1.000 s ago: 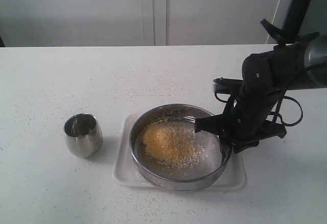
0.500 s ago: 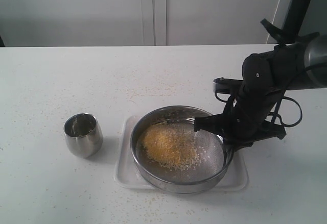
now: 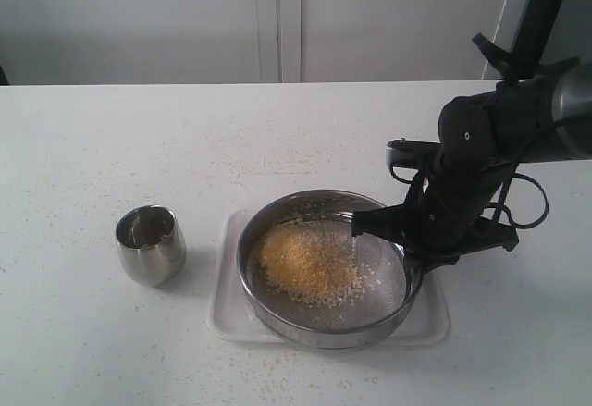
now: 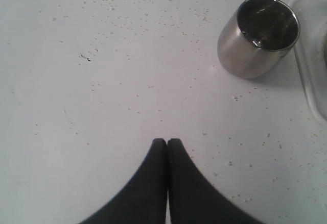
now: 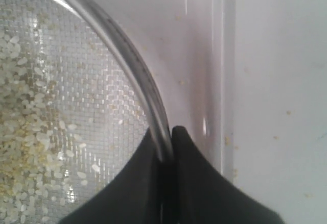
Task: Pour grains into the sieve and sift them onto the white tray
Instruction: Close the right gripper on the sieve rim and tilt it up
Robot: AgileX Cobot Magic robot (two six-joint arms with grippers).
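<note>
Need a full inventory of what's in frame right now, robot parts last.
sieve: one, steel, over the white tray
grains: one pile, yellow-orange with whitish rice-like bits, on the sieve's mesh
white tray: one, white, on the table under the sieve
cup: one, steel, upright, left of the tray, apart from it
stray grains: many, pale, scattered over the table
table: one, white, under everything
right end effector: one, black, shut on the sieve's rim
left end effector: one, black, shut, empty, above the table near the cup
</note>
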